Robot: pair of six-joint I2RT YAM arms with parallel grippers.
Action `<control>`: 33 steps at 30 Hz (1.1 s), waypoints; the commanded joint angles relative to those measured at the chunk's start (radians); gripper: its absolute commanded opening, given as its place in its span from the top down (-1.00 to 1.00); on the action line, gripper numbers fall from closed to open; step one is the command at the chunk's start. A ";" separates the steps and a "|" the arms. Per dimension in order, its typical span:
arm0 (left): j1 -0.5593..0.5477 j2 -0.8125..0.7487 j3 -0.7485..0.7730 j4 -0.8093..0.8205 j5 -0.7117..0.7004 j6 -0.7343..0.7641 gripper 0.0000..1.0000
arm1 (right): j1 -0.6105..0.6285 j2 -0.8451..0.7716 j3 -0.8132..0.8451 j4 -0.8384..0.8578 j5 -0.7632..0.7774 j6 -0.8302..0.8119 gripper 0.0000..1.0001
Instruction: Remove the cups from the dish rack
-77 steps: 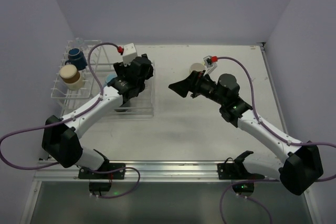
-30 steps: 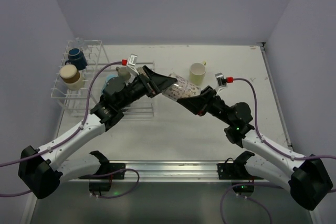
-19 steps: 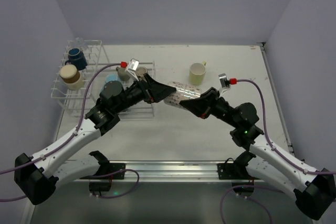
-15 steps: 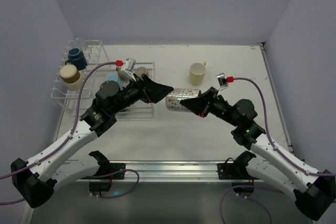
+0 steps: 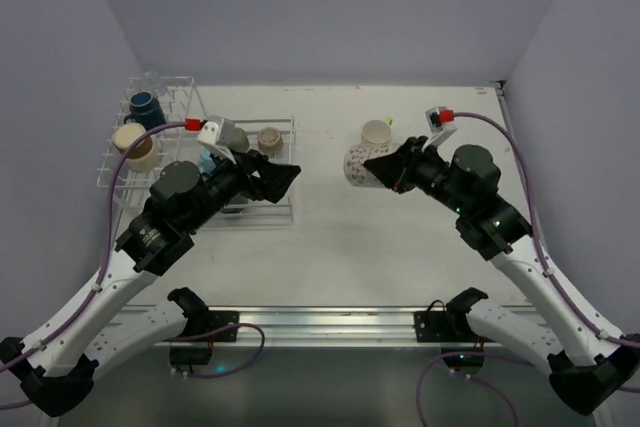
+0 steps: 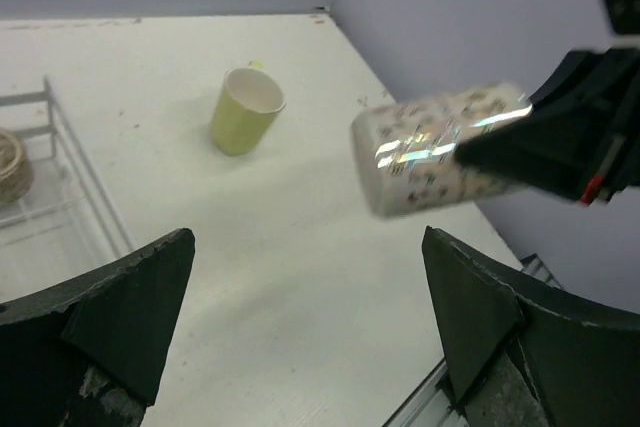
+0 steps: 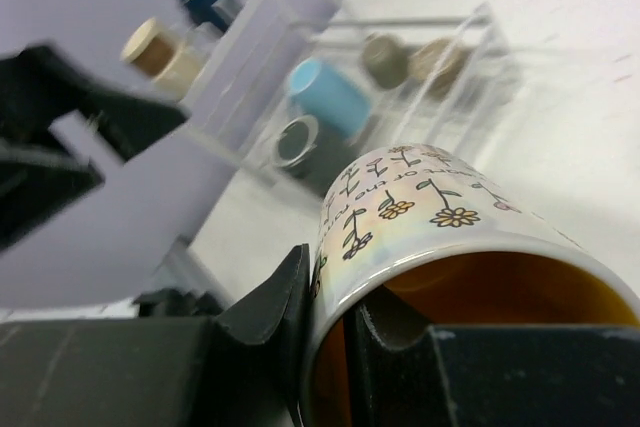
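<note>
Our right gripper [image 5: 386, 167] pinches the wall of the white flower-printed mug with orange inside [image 5: 358, 163], one finger inside it. The mug hangs tilted above the table, right of the white thin-wire dish rack [image 5: 292, 137] and near the standing pale yellow-green cup [image 5: 377, 133], probably to be set beside it. Our left gripper [image 5: 283, 177] is spread wide and empty at the rack.

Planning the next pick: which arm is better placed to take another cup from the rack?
Left: the left gripper is open and empty by the dish rack; the right gripper holds the flowered mug.
</note>
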 commanded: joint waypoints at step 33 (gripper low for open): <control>0.044 -0.113 -0.232 -0.242 -0.325 0.286 -1.00 | -0.425 1.173 0.899 -0.470 0.379 -0.352 1.00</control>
